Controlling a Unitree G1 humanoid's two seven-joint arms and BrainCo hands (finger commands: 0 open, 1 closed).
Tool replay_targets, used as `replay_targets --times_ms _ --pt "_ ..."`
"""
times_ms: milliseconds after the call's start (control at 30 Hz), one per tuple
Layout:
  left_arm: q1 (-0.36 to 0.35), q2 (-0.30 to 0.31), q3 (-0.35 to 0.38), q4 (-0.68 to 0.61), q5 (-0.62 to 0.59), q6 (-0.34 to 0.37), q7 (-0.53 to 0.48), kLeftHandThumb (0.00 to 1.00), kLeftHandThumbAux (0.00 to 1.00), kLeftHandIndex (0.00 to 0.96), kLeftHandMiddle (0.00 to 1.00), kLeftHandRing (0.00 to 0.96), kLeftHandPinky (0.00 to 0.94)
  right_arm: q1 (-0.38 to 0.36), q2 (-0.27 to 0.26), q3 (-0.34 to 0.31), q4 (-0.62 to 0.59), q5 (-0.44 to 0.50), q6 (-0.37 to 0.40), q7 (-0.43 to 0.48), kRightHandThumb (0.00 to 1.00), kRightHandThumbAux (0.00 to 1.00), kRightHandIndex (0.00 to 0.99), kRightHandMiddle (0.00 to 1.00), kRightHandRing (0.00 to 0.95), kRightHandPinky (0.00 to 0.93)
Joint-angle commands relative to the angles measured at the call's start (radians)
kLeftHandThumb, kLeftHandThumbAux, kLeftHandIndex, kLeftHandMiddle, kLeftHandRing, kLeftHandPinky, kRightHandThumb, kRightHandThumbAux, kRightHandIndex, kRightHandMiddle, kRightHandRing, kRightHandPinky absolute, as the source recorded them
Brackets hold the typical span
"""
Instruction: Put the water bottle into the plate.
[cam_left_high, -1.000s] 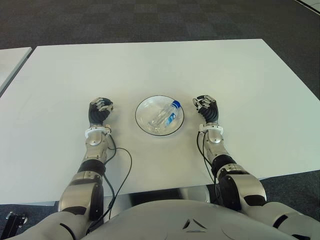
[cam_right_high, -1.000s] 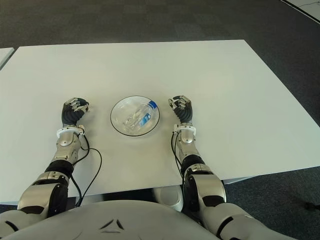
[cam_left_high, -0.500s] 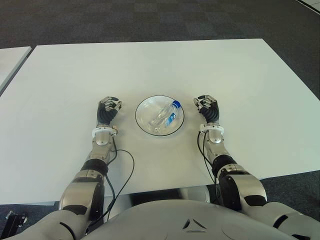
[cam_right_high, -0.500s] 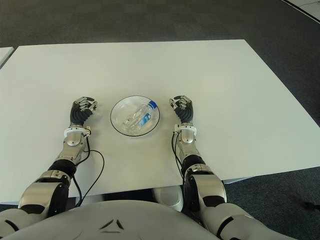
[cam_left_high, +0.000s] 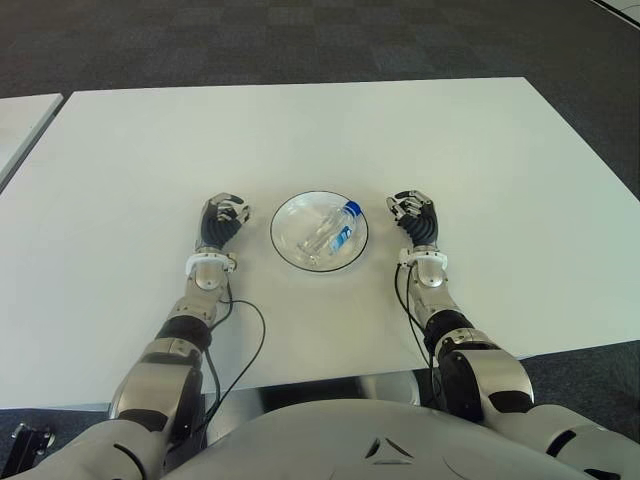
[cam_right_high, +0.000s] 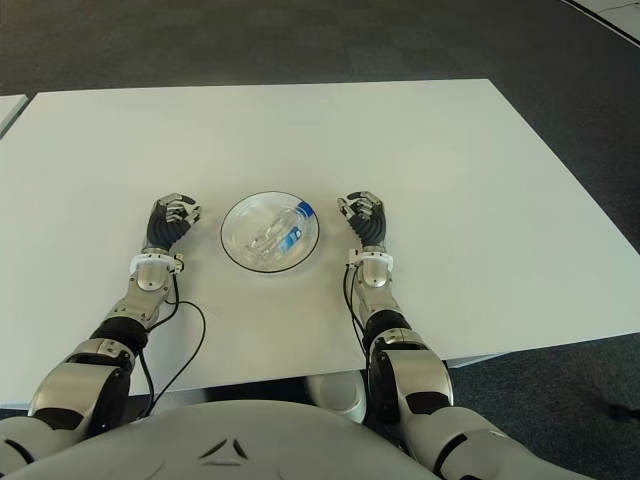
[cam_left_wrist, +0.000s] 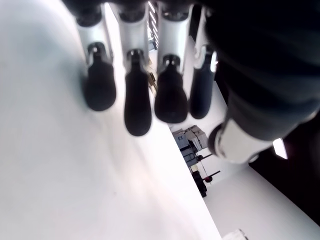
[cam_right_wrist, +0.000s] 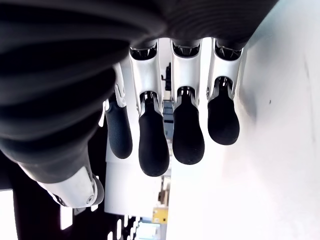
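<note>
Now the bottle (cam_left_high: 330, 228) lies on its side in the plate (cam_left_high: 288, 242), clear, with its blue cap (cam_left_high: 352, 209) toward the far right rim and a blue label band around its middle. The plate, white with a dark rim, sits on the white table (cam_left_high: 300, 130) between the two hands. Just left of the plate is the left hand (cam_left_high: 221, 221), and just right of it the right hand (cam_left_high: 415, 217); both are clear of the rim. In each wrist view the fingers (cam_left_wrist: 137, 107) hang loosely curled, side by side with small gaps, and the right hand's fingers (cam_right_wrist: 152, 142) look the same; neither hand holds anything. A black cable (cam_left_high: 245, 345) loops over the table beside the left forearm. Dark carpet (cam_left_high: 300, 40) lies beyond the table's far edge.
</note>
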Motion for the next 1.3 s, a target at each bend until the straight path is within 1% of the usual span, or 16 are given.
replay_targets --times_ms 33,233,567,900,1133,1300 --pt "0.048 -0.019 -0.031 0.034 0.026 0.046 -0.009 0.71 0.718 0.439 0.777 0.781 0.784 0.02 0.006 -0.001 0.013 0.005 0.026 0.006 0.709 0.728 0.435 0.694 0.692 0.692" --pt "0.054 -0.024 -0.037 0.026 0.021 0.048 -0.024 0.709 0.718 0.439 0.788 0.794 0.802 0.021 0.004 0.001 0.013 0.001 0.022 0.006 0.708 0.728 0.436 0.696 0.697 0.705" --pt "0.067 -0.042 -0.04 0.006 0.011 0.057 -0.031 0.708 0.719 0.438 0.77 0.771 0.755 0.019 0.003 -0.003 0.016 0.007 0.028 0.013 0.708 0.728 0.436 0.694 0.694 0.699" --pt "0.081 -0.052 -0.035 -0.026 0.0 0.067 -0.036 0.708 0.719 0.438 0.757 0.751 0.739 0.023 0.006 -0.006 0.01 0.011 0.027 0.021 0.709 0.727 0.436 0.696 0.695 0.699" --pt "0.09 -0.056 -0.031 -0.042 -0.01 0.069 -0.031 0.707 0.719 0.438 0.76 0.752 0.747 0.025 0.004 -0.004 0.008 0.008 0.029 0.027 0.709 0.727 0.436 0.698 0.696 0.694" --pt "0.096 -0.062 -0.021 -0.05 -0.023 0.066 -0.033 0.706 0.719 0.438 0.769 0.764 0.77 0.023 0.0 0.002 0.004 0.003 0.057 0.037 0.708 0.727 0.436 0.697 0.696 0.696"
